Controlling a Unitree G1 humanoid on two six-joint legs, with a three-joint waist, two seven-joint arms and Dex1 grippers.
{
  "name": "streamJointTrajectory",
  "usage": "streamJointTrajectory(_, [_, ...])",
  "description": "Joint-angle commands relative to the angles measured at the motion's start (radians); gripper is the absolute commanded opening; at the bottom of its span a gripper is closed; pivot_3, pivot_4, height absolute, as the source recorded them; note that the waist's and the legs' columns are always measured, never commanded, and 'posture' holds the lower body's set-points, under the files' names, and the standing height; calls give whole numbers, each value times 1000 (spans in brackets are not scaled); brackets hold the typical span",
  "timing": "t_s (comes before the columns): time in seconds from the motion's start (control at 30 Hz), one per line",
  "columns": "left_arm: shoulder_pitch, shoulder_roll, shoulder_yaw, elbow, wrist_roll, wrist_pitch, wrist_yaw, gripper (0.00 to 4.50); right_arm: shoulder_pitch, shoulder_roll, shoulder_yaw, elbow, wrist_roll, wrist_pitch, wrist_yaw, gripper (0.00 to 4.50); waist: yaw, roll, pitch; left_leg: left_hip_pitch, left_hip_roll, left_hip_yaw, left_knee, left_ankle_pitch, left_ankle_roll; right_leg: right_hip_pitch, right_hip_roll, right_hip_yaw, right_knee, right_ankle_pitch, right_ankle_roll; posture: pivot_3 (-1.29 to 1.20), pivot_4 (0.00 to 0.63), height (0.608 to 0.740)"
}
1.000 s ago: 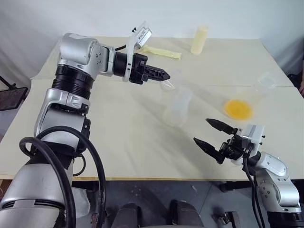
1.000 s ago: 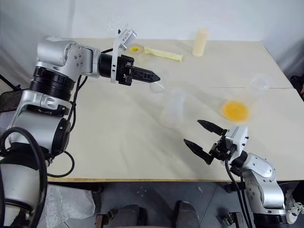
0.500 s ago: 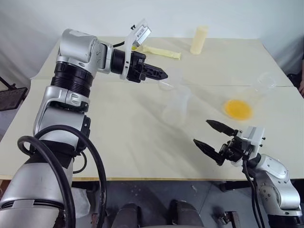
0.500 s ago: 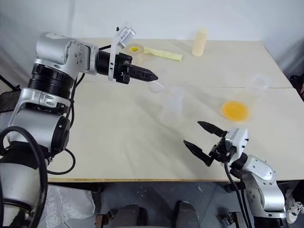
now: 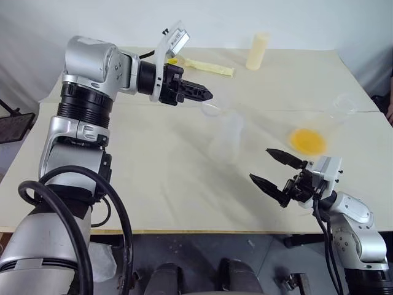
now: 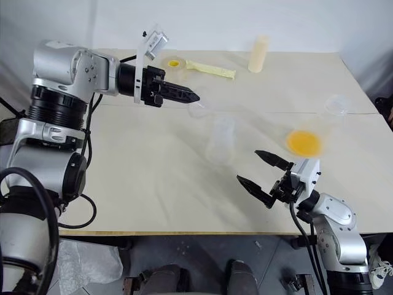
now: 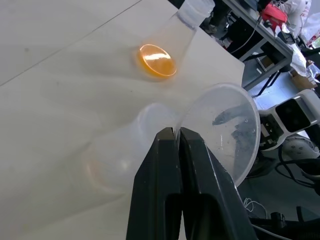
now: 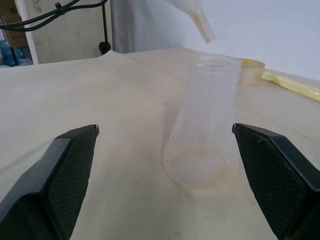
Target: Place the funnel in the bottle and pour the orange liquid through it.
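Note:
My left gripper (image 5: 209, 96) is shut on the rim of the clear funnel (image 5: 212, 109), also seen close up, funnel (image 7: 225, 130). The funnel hangs tilted in the air, just above and to the left of the open mouth of the frosted bottle (image 5: 226, 138). Its stem (image 8: 200, 22) is outside that mouth. The bottle (image 8: 205, 140) stands upright mid-table. The orange liquid (image 5: 308, 140) lies in the bottom of a wider clear vessel to the bottle's right. My right gripper (image 5: 260, 165) hovers open and empty near the front edge, facing the bottle.
An opaque cream cylinder (image 5: 257, 51) stands at the back of the table. A yellow-centred tape roll (image 6: 174, 62) and a pale yellow strip (image 5: 209, 67) lie at the back behind my left arm. The table's right edge is close to the clear vessel.
The left arm's elbow has swung outward a little, while its gripper and the funnel stay almost in place by the bottle's mouth. The right gripper has kept still and open.

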Motion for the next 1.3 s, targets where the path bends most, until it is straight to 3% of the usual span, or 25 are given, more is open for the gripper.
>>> streamJointTrajectory(0.03, [-22,2,20,-25,-18,2,-6,48,3,-10,-11,-16,2,-5,0,4500,0,0,0,0,0,0,0,0,0,0,0,0,0,0,0,0,150,740])
streamJointTrajectory(0.6, [-58,-91,-73,204,87,-186,-93,48,52,-3,-21,-54,-3,-21,-26,4500,0,0,0,0,0,1,0,0,0,0,0,0,0,0,0,0,150,740])
streamJointTrajectory(0.93, [-138,-149,-49,379,147,-281,-108,48,72,0,-18,-68,-6,-32,-38,4500,-1,0,0,-1,0,1,0,0,0,-1,0,0,0,0,0,0,150,740])
streamJointTrajectory(1.3, [-187,-173,55,466,146,-338,-51,3423,76,-18,-36,-63,-1,-37,-33,4500,0,0,0,-1,0,1,0,0,0,-1,0,0,0,0,0,0,150,740])
